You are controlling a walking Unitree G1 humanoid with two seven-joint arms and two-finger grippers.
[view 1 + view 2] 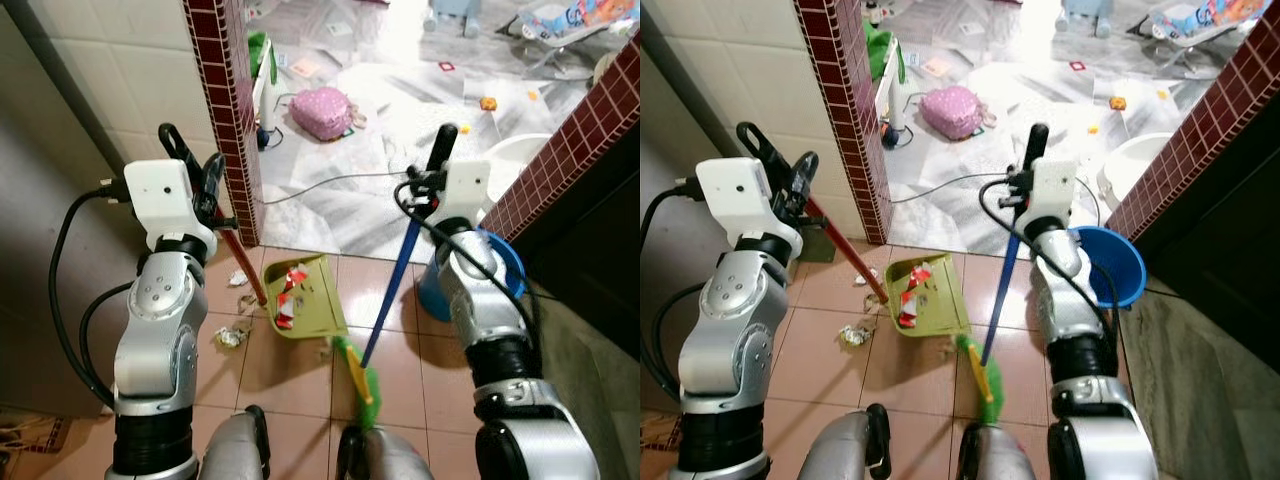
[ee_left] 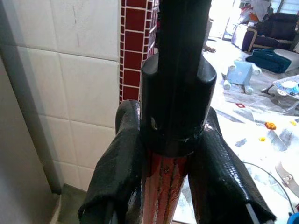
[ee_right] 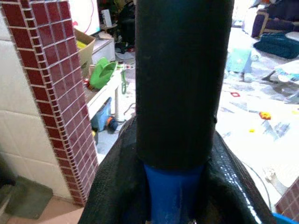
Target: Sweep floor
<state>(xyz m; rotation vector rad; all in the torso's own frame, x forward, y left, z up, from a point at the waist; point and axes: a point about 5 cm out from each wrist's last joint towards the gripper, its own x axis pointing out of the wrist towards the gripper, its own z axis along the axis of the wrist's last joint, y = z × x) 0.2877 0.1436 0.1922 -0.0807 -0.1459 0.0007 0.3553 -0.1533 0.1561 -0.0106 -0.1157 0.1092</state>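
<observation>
right gripper (image 3: 175, 196): fingers pressed onto the upper end of the broom (image 1: 390, 290), where the blue shaft meets its black grip sleeve. the shaft runs down and away from this gripper to the green bristle head (image 1: 358, 378), resting on the tan tile just short of the robot's feet.

left gripper (image 2: 170, 186): fingers clamped either side of the dustpan handle (image 1: 240, 262), at the join of red shaft and black cap. below it the handle slants to the green dustpan (image 1: 305, 297), which lies on the tile with red and white scraps in it.

loose litter (image 1: 231, 336): crumpled paper bits on the floor beside the pan, on the left gripper's side.

blue bucket (image 1: 1110, 262): just beyond the right arm.

handling, judged: both poles look light, rigid and smooth, so likely to twist in a pinch; the sleeve and cap edges look like the surest hold. the pan seems thin plastic, apt to skid. bristles soft, paper nearly weightless.
</observation>
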